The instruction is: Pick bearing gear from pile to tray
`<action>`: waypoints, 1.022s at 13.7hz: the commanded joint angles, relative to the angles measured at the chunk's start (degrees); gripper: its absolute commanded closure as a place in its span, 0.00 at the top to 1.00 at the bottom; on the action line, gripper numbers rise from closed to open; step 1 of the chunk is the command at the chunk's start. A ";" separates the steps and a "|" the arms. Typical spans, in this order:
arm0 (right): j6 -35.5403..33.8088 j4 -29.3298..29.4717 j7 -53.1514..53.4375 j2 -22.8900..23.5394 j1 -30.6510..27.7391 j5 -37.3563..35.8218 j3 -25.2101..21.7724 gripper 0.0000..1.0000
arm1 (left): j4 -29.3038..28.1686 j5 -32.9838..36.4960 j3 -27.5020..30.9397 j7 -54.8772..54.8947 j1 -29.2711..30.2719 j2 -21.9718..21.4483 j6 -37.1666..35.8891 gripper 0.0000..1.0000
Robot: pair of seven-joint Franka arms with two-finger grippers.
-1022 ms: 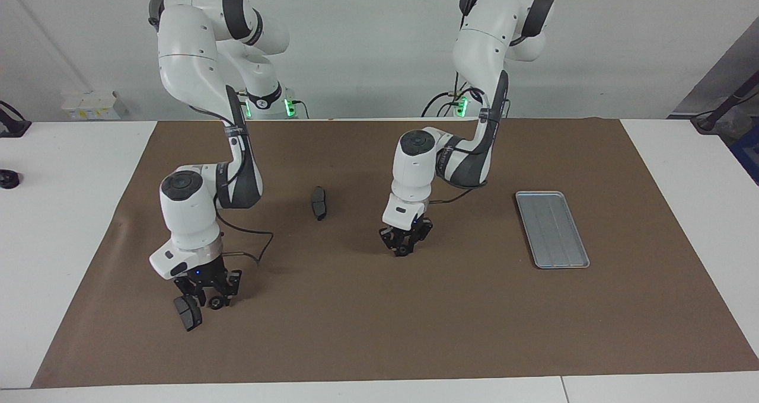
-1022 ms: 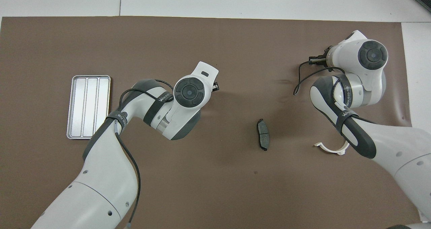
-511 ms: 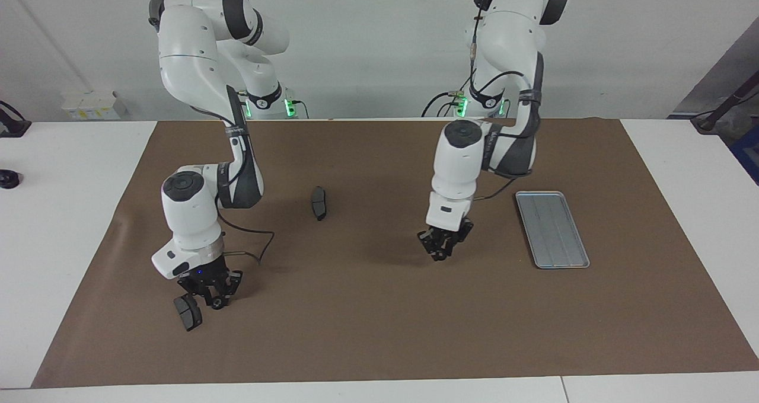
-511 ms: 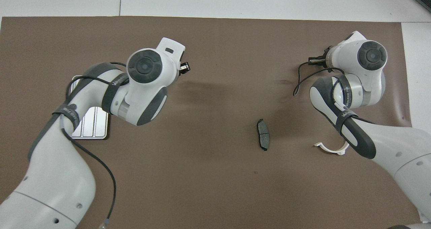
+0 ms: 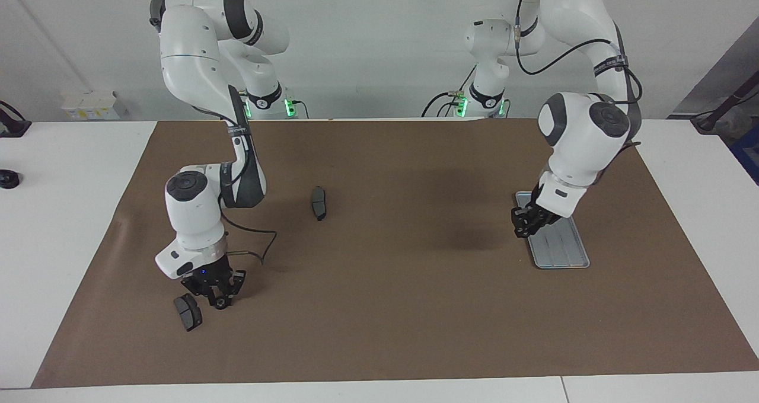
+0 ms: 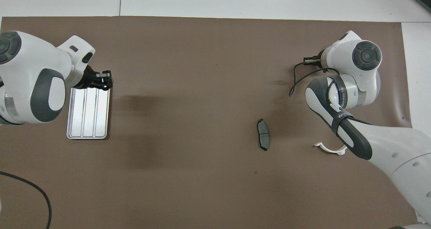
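Observation:
The silver ridged tray [image 5: 562, 250] [image 6: 88, 128] lies toward the left arm's end of the mat. My left gripper [image 5: 525, 227] [image 6: 106, 80] hangs over the tray's corner, fingertips drawn together on a small black bearing gear that barely shows. At the right arm's end, my right gripper [image 5: 216, 296] is down at the mat, shut on a small round black bearing gear [image 5: 220, 300]. A dark grey pad [image 5: 188, 312] of the pile lies right beside it. In the overhead view the right wrist [image 6: 365, 55] hides that gripper, gear and pad.
A second dark pad [image 5: 319, 202] [image 6: 263, 134] lies on the brown mat [image 5: 379, 308] between the two arms. A white half-ring bracket [image 6: 331, 150] lies by the right arm's forearm, nearer the robots. A black cable [image 6: 27, 185] trails by the left arm.
The left arm has swung from the middle of the mat over to the tray, gripper still shut. The right gripper's fingers have closed in on the gear and it has barely moved.

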 commanded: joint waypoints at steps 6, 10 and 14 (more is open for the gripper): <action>-0.86 5.05 5.94 -1.18 9.24 1.00 5.14 0.05 | -22.08 -1.96 -0.51 11.30 5.74 -9.11 12.22 0.05; -0.86 8.47 9.12 -0.74 18.55 0.30 5.06 0.06 | -22.45 -1.88 -0.51 11.56 5.12 -9.29 12.15 1.00; -0.07 9.27 10.00 -0.56 25.42 -0.75 4.71 0.10 | -12.55 -1.88 -0.77 11.30 4.77 -8.50 7.16 1.00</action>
